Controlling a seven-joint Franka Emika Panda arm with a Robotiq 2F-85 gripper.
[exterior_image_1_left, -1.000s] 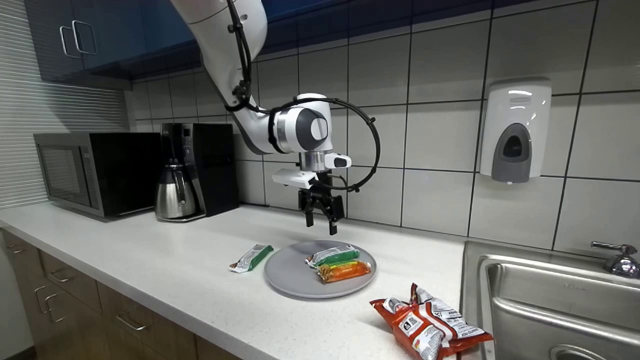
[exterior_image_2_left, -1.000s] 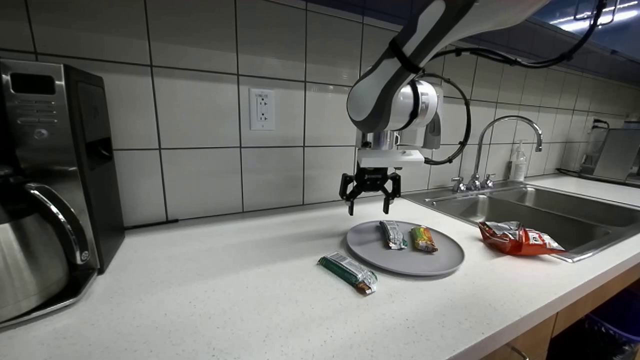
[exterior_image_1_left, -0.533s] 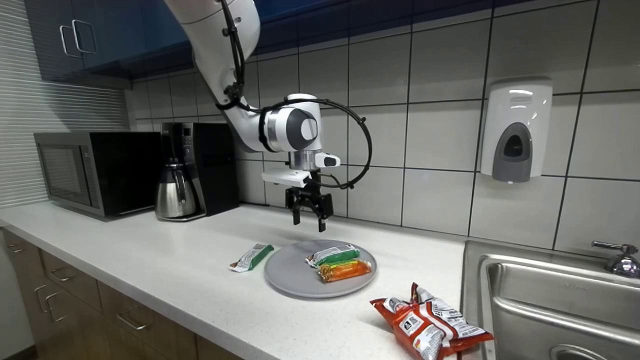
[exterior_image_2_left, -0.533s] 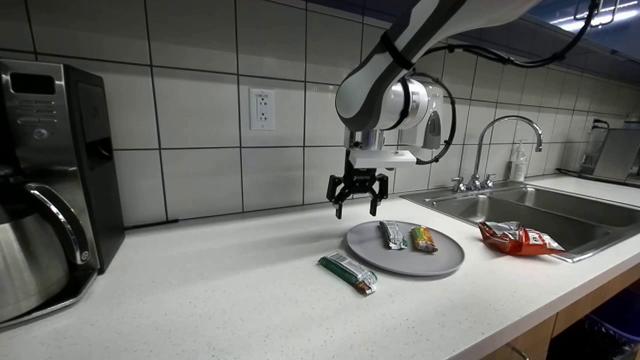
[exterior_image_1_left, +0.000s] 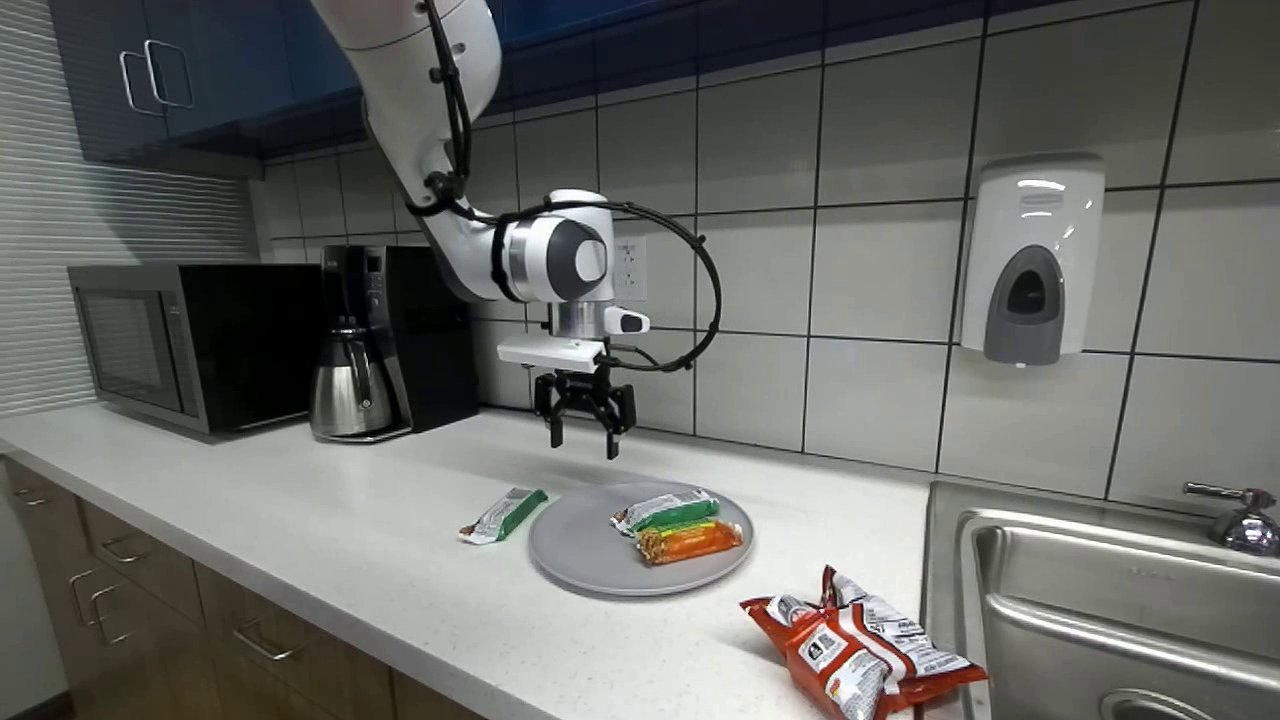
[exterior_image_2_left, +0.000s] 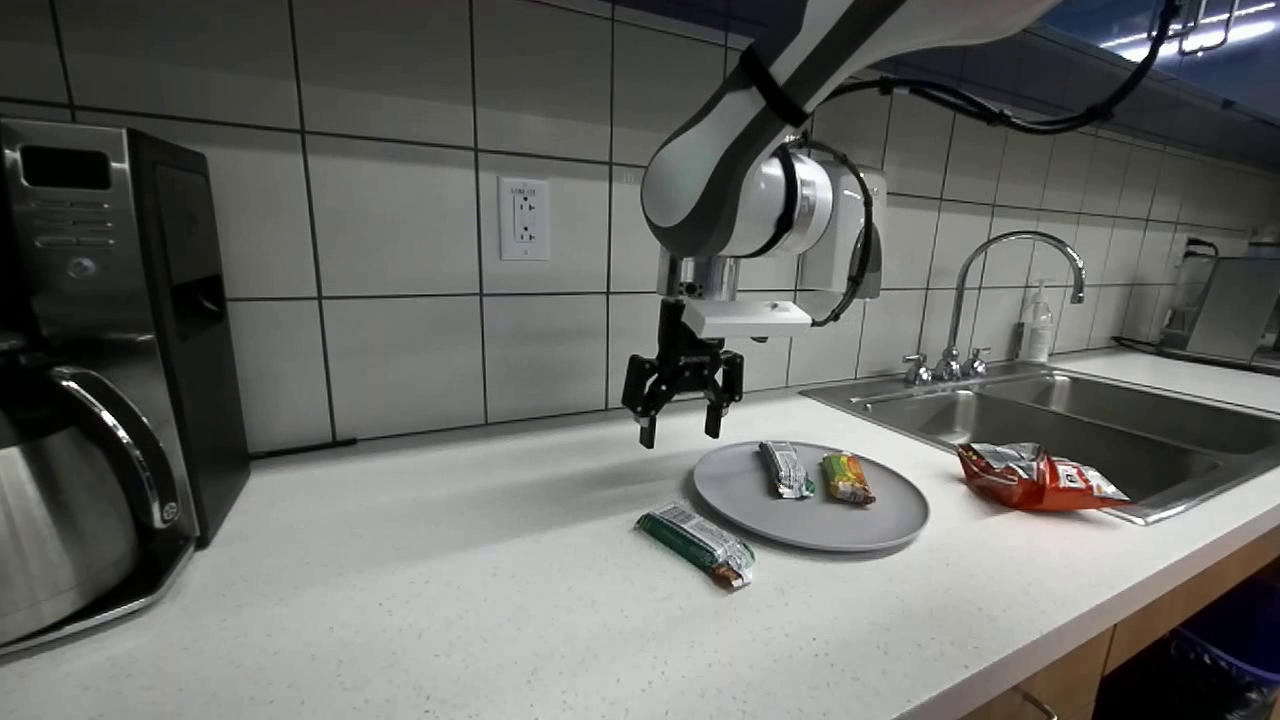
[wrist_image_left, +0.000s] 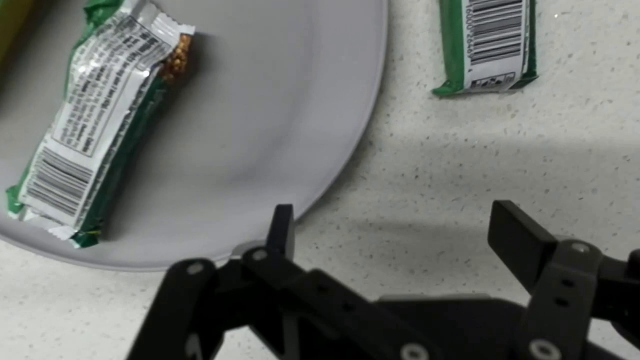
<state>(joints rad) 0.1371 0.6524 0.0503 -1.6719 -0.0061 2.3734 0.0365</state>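
My gripper (exterior_image_1_left: 584, 446) is open and empty, fingers down, above the counter by the plate's rear edge; it also shows in an exterior view (exterior_image_2_left: 681, 436) and the wrist view (wrist_image_left: 392, 215). A round grey plate (exterior_image_1_left: 580, 570) lies on the counter. On it lie a green-and-silver bar (exterior_image_1_left: 668, 512) and an orange-and-yellow bar (exterior_image_1_left: 692, 542), side by side. Another green-and-silver bar (exterior_image_1_left: 505, 516) lies on the counter beside the plate; it also shows in an exterior view (exterior_image_2_left: 697, 543) and partly in the wrist view (wrist_image_left: 487, 47). The gripper touches none of them.
A red chip bag (exterior_image_1_left: 860, 650) lies between the plate and the steel sink (exterior_image_1_left: 1130, 640). A coffee maker (exterior_image_1_left: 430, 340) with a steel carafe and a microwave (exterior_image_1_left: 190, 345) stand at the other end. The tiled wall (exterior_image_2_left: 400, 370) rises behind the counter.
The arm and gripper have moved sideways, away from the sink and toward the coffee maker, from behind the plate to near its edge. The gripper stayed open. The bars, plate and bag have not moved.
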